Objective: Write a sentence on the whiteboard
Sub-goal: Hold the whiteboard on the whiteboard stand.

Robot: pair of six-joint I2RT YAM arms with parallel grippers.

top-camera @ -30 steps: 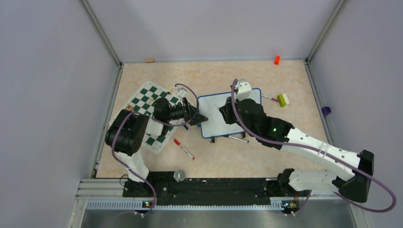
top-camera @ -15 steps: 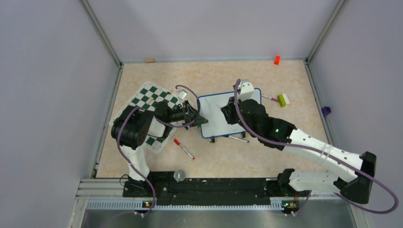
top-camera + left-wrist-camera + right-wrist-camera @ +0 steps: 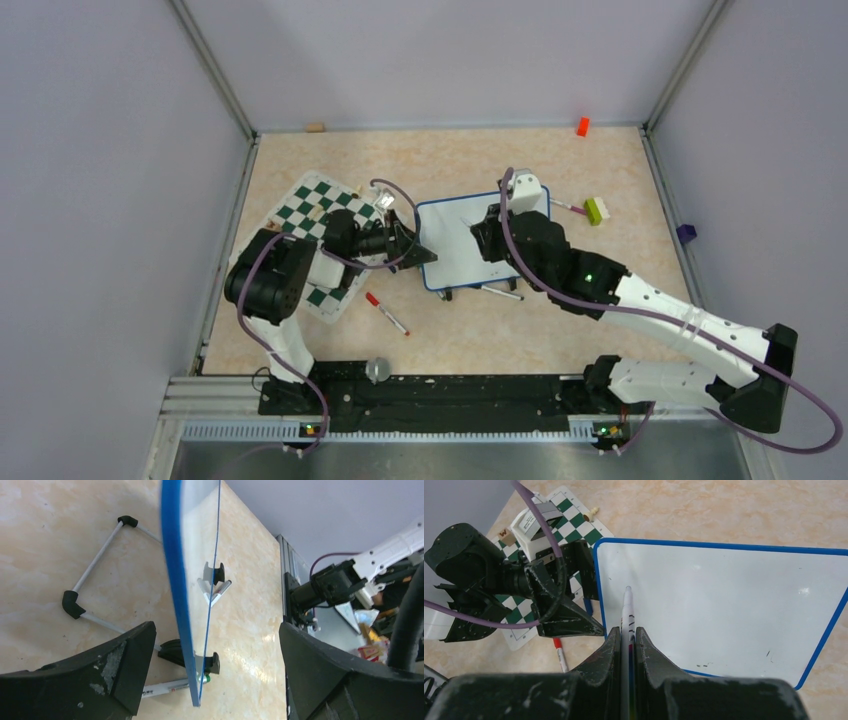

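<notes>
The whiteboard [image 3: 450, 250] lies mid-table, its blue frame and feet showing. It takes up the middle and right of the right wrist view [image 3: 724, 590] and bears no words, only a few tiny specks. My right gripper [image 3: 626, 632] is shut on a white marker [image 3: 628, 611] whose tip is at the board's surface near its left edge; I cannot tell if it touches. In the top view the right gripper [image 3: 487, 237] is over the board. My left gripper [image 3: 422, 252] is open, its jaws wide apart on either side of the board's left edge [image 3: 176, 590] without touching it.
A green-and-white chess mat [image 3: 318, 212] lies under the left arm. A red-capped marker [image 3: 386, 313] lies in front of the board, and a green-tipped marker [image 3: 160, 688] lies under it. A green-white block [image 3: 596, 210], orange block [image 3: 582, 126] and purple block [image 3: 685, 234] sit to the right.
My right arm has shifted a little to the right over the board, still holding the marker. My left gripper stays open at the board's left edge.
</notes>
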